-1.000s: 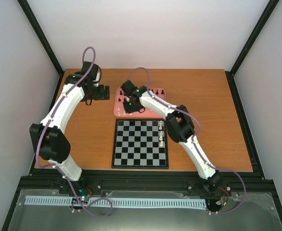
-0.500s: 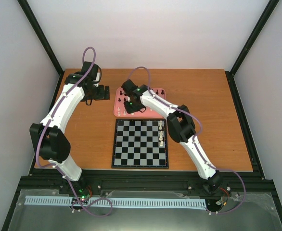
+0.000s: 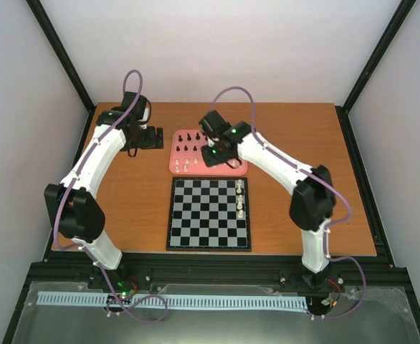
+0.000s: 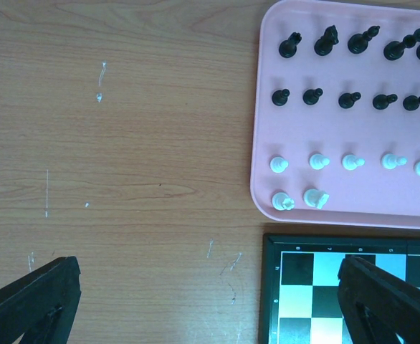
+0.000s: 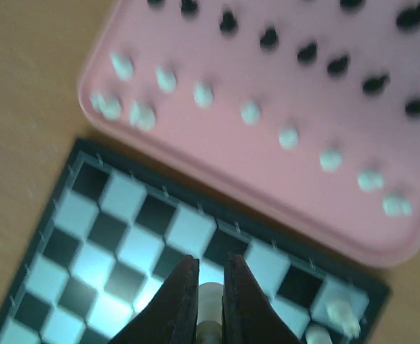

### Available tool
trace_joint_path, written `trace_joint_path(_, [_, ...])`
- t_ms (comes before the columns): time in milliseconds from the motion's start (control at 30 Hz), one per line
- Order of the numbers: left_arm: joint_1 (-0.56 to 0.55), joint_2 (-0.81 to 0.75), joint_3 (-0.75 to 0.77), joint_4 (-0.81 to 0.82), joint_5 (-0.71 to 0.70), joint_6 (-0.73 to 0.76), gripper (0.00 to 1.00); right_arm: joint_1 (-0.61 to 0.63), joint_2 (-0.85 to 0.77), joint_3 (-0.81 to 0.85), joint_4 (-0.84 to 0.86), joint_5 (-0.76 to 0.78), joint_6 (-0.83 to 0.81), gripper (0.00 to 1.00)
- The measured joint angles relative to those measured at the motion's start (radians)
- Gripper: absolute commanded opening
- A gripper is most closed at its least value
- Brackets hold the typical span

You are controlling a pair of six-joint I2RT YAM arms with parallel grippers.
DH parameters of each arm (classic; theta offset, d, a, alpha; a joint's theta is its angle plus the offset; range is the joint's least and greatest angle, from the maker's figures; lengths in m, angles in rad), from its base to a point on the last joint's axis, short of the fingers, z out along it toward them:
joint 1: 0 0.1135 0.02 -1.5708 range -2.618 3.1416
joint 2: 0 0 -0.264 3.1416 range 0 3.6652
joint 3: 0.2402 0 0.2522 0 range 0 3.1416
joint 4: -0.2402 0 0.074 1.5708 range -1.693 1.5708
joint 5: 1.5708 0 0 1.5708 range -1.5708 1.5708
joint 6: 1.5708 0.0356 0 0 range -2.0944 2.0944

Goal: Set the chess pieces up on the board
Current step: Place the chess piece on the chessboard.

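A cream-white piece (image 5: pixel 210 299) is pinched between the narrowly set fingers of the right gripper (image 5: pixel 210 276), which is held over the near side of the pink tray (image 3: pixel 196 169), just past the far edge of the board (image 3: pixel 210 213). A few white pieces (image 3: pixel 239 197) are seen standing along the board's right side. Black and white chessmen (image 4: pixel 350 100) are lined up in rows on the tray. The left gripper (image 4: pixel 210 312) is spread wide above the table (image 4: pixel 124 143), beside the tray.
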Motion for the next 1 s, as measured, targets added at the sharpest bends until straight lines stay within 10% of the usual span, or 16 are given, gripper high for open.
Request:
trace_joint_path(267, [0.0,0.0,-0.007,0.009,0.014,0.0,1.0,0.053,-0.309,-0.54,0.017,0.025,0.126,0.04])
trace_joint_path(1000, [0.0,-0.014,-0.102,0.038,0.034,-0.01,1.0,0.234,-0.649,-1.04,0.201,0.146,0.459,0.04])
